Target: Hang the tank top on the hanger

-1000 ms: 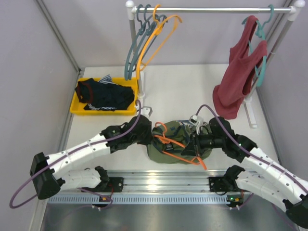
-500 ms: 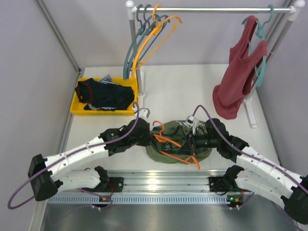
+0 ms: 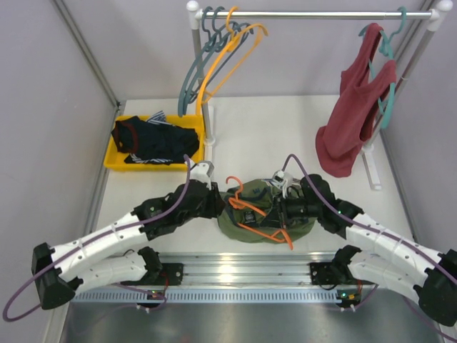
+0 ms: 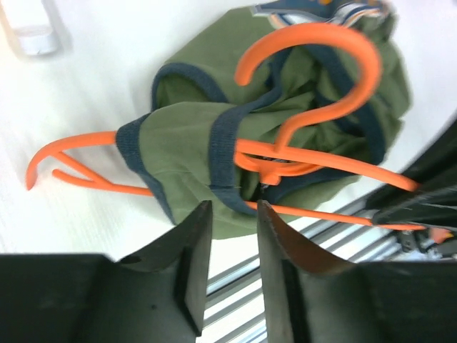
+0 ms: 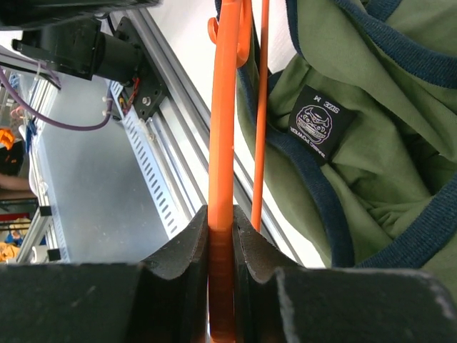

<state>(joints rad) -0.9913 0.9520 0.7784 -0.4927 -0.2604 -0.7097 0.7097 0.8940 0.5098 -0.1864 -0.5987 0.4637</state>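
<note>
The left jaws (image 4: 232, 221) are parted a little with nothing caught between them, parked just short of the tank top (image 4: 186, 143). They're probably lined up for a pinch on the navy-trimmed edge right in front of the tips, so more cloth can be dragged along.

Just ahead of those jaws, one arm of the hanger (image 4: 314, 71) is already threaded under a strap, and its bare tip pokes out to the left of the fabric. The rest of the top is bunched under the hook on the tabletop (image 4: 93, 93). The other arm looks uncovered, so the job is judged about half done.

The right jaws (image 5: 221, 221) are clamped tight on the hanger's thin bar, presumably so the frame is kept steady while the cloth gets worked over it. The top is heaped just right of those jaws, with its printed patch (image 5: 319, 123) facing up.

As for containers, a yellow tray (image 3: 111, 161) sits well off to the left, beyond the left jaws, with a dark striped garment (image 3: 157, 141) piled in it. Nothing else in it can be made out.

Far behind both jaws a rail (image 3: 314, 13) carries teal-grey hangers (image 3: 193, 86) and a yellow-orange hanger (image 3: 231, 21). A dark red tank top (image 3: 353, 121) is hung at its right end.
</note>
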